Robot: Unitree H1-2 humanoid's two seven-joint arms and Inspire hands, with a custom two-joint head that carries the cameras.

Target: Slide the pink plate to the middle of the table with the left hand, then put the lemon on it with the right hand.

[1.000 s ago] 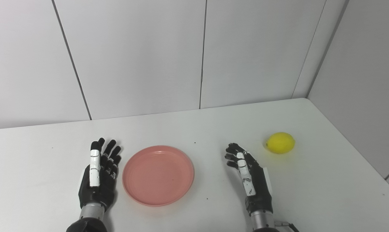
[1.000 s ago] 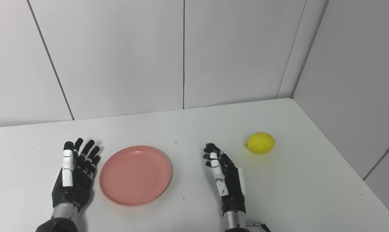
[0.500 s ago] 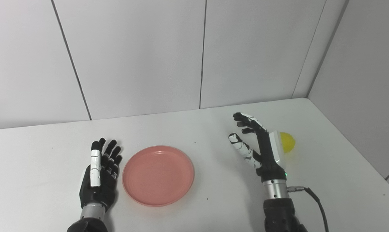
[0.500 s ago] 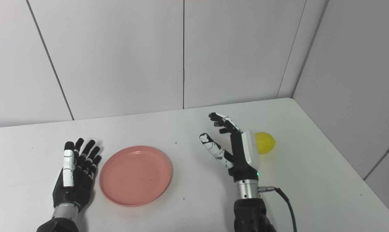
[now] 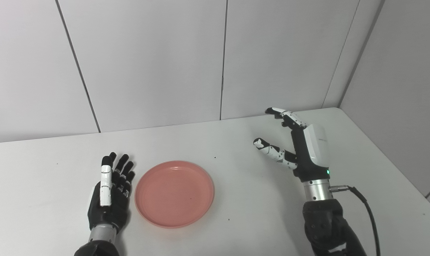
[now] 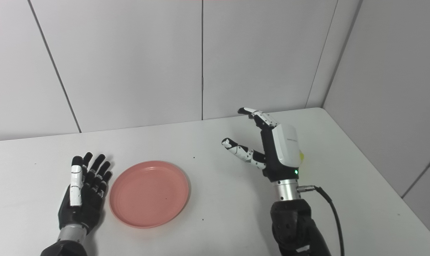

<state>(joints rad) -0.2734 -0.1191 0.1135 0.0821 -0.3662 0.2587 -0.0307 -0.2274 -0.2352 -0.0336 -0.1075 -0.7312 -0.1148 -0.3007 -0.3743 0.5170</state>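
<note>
Left eye view and right eye view both look down on a white table set into a corner of pale grey wall panels. Near the table's front edge lies a round, shallow pink plastic plate, flat and with nothing on it. Just left of the plate rests the black-and-white left hand, on its side on the tabletop, its fingers spread and holding nothing, close to the plate's rim without clearly touching it. Well to the right of the plate, the black-and-white right hand is raised above the table, its thumb and fingers wide apart and holding nothing. The yellow lemon is almost wholly hidden behind that hand; only a sliver shows in the right eye view.
</note>
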